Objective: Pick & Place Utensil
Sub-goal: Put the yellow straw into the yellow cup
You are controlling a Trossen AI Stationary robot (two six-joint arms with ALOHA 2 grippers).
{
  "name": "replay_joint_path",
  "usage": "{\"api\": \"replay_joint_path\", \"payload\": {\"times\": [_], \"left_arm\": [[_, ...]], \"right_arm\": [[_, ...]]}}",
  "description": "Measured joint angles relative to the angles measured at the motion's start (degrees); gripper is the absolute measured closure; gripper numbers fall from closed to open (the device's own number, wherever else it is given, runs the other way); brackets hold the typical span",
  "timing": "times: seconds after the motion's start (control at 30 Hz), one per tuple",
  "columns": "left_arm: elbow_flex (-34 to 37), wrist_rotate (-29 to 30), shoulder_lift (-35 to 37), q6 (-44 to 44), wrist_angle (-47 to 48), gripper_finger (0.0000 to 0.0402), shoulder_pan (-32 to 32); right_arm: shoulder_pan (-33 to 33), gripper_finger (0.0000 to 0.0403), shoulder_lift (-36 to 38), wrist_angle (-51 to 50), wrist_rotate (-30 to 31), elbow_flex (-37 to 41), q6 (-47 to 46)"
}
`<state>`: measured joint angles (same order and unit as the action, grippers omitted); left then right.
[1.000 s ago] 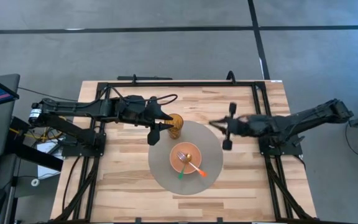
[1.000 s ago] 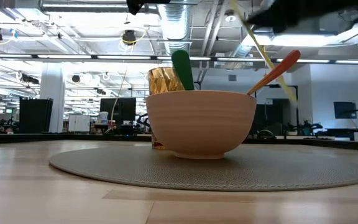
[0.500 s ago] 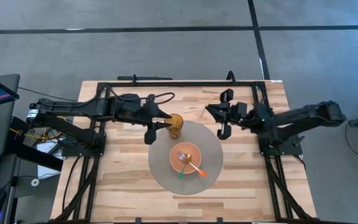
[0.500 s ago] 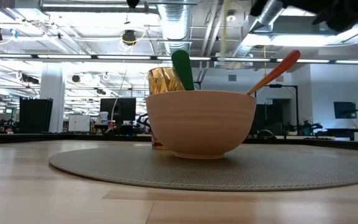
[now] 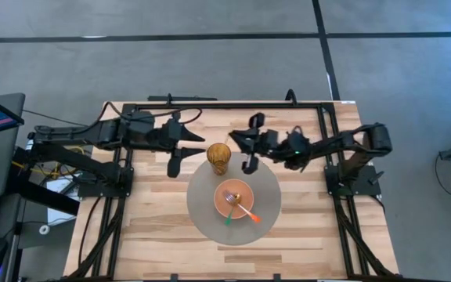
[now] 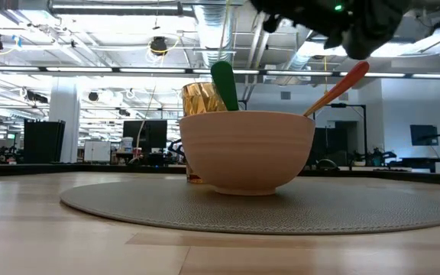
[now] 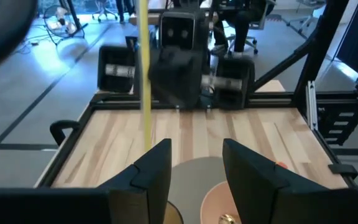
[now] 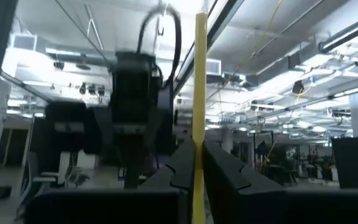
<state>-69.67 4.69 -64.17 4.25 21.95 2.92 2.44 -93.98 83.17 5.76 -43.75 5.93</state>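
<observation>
The right gripper (image 5: 247,146) has its fingers clenched on a thin yellow item (image 8: 199,93), which stands straight out from between the fingers (image 8: 219,165) in the right wrist view; what kind of item it is cannot be told, since its ends are cut off or blurred. In the high view this gripper hangs just beside the amber cup (image 5: 218,157), on the cup's right, at the far edge of the round grey placemat (image 5: 266,196). The same yellow item shows in the left wrist view as an upright line ahead of the left arm.

The left gripper (image 5: 177,146) waits on the cup's other side, its fingers (image 7: 154,171) released and holding nothing.

The step in hand looks like carrying the yellow item to its container — probably the cup, given where the gripper hangs, though the bowl (image 5: 238,200) is a possible target too. To do it well, the right arm should centre the item over the cup's mouth before lowering, and keep it upright so that the lower end clears the rim rather than tipping the cup. The fingers should let go only once the end is well inside. The bowl, nearer the front of the placemat, already holds a green-handled utensil (image 6: 224,85) and an orange-handled fork (image 5: 233,200) — the descent should stay well apart from them. The tabletop (image 5: 155,227) around the placemat gives room to withdraw.
</observation>
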Motion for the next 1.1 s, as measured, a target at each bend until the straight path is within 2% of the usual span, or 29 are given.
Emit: {"api": "replay_joint_path", "payload": {"times": [0.23, 0.6, 0.87, 1.1], "left_arm": [[0.0, 0.0, 0.01, 0.0, 0.65, 0.0257, -0.02], [0.02, 0.0, 0.01, -0.08, 3.34, 0.0257, -0.02], [0.02, 0.0, 0.01, -0.17, 3.33, 0.0257, -0.02], [0.02, 0.0, 0.01, -0.2, 3.34, 0.0257, -0.02]], "right_arm": [[0.0, 0.0373, -3.85, -11.2, 0.02, -4.41, 2.74], [-0.06, 0.0311, -1.41, -18.55, 0.06, -7.93, 4.79], [-0.07, 0.0252, 3.63, -31.19, 0.13, -7.95, 4.51], [-0.07, 0.0188, 3.65, -34.1, 0.23, -7.93, 1.47]]}}
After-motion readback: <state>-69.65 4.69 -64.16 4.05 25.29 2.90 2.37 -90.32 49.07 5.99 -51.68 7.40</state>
